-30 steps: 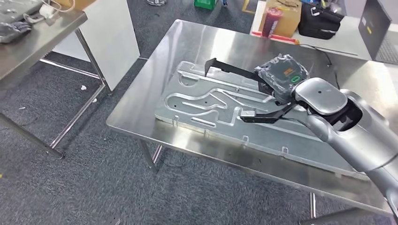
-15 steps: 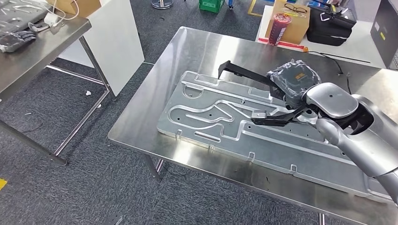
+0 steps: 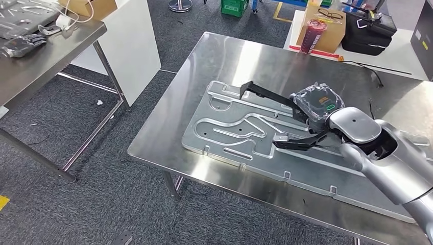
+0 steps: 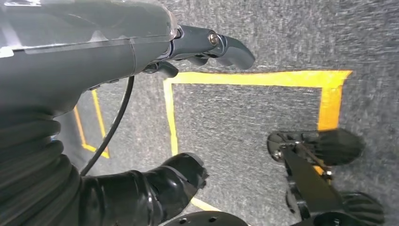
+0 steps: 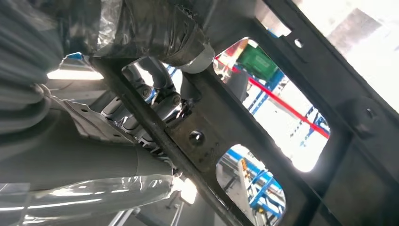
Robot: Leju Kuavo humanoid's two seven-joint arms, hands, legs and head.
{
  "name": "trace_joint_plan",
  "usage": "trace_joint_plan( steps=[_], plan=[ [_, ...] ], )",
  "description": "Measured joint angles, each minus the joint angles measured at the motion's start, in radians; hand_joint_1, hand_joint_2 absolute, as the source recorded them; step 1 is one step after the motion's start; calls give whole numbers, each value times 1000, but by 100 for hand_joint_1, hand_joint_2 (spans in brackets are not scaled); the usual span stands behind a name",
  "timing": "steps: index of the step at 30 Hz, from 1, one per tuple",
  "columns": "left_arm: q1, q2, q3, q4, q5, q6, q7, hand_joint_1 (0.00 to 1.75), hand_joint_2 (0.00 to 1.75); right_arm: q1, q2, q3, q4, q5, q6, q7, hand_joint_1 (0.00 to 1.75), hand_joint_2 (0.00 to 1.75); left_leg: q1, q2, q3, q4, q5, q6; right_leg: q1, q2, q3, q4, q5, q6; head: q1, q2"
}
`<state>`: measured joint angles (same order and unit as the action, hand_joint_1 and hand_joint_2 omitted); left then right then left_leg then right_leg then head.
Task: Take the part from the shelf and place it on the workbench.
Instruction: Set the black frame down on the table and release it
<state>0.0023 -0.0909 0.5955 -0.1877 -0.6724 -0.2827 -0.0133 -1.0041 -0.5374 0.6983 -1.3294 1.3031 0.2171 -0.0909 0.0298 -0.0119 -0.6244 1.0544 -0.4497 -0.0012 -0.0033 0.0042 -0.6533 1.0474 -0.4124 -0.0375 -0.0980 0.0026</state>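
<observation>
My right hand, wrapped in clear plastic, grips a black metal frame part and holds it just above the steel workbench. The part's two arms reach out over a large grooved aluminium plate lying on the bench. In the right wrist view the part's bars and cut-outs cross the picture, with my fingers behind one bar. My left hand hangs over grey carpet, fingers apart from the thumb, holding nothing.
A second steel table with small items stands at the left, beside a white panel. Behind the bench are a cardboard box, a red cup and a black bag. Yellow floor tape marks the carpet.
The whole picture has shifted, so the camera has moved; the bench now sits further right and lower. My right hand still holds the part over the plate.
</observation>
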Motion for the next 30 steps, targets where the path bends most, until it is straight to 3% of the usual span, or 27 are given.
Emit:
trace_joint_plan(
  steps=[2, 3, 7, 11, 14, 23, 30],
  plan=[
    [-2, -1, 9, 0, 3, -4, -13, 0, 175, 35, 7, -2, 4, 19, -18, 14, 0, 0, -1, -3, 2, 0, -1, 3, 0, -2, 6, -5, 0, -2, 0, 0],
    [-3, -2, 12, 0, 1, -5, -15, 0, 175, 53, 14, -2, 8, 27, -27, 19, 0, 0, -1, -4, 3, 0, -1, 5, 0, -3, 8, -7, 0, -2, 0, 0],
    [-7, -3, 16, 0, -29, -1, 0, 0, 0, 103, 54, -1, 53, 45, -48, 21, 0, 0, -3, -3, 4, 0, -3, 10, 0, -4, 11, -12, 2, 4, 0, 0],
    [-9, -3, 26, 0, -29, 26, 17, 0, 0, 153, 96, -1, 130, 71, -87, 31, 0, 0, -4, -3, 4, 0, -2, 13, -2, -5, 12, -16, 4, 33, 0, 0],
    [-9, -3, 42, -1, -21, 29, 16, 0, 0, 192, 115, -1, 170, 92, -109, 43, 0, 0, -4, -2, 4, -1, -2, 13, -2, -5, 12, -16, 4, 44, 0, 0],
    [-9, -4, 84, -3, -29, 35, 32, 0, 0, 268, 143, -19, 197, 134, -121, 57, 0, 0, -4, -1, 9, -8, -1, 12, 0, -3, 10, -15, 3, 46, 0, 0],
    [-9, -5, 91, -4, -60, 44, 40, 0, 0, 313, 166, -33, 98, 185, -98, 63, 0, 0, -4, 1, 12, -14, 1, 8, 1, -2, 9, -15, 3, 46, 0, 0]
  ],
)
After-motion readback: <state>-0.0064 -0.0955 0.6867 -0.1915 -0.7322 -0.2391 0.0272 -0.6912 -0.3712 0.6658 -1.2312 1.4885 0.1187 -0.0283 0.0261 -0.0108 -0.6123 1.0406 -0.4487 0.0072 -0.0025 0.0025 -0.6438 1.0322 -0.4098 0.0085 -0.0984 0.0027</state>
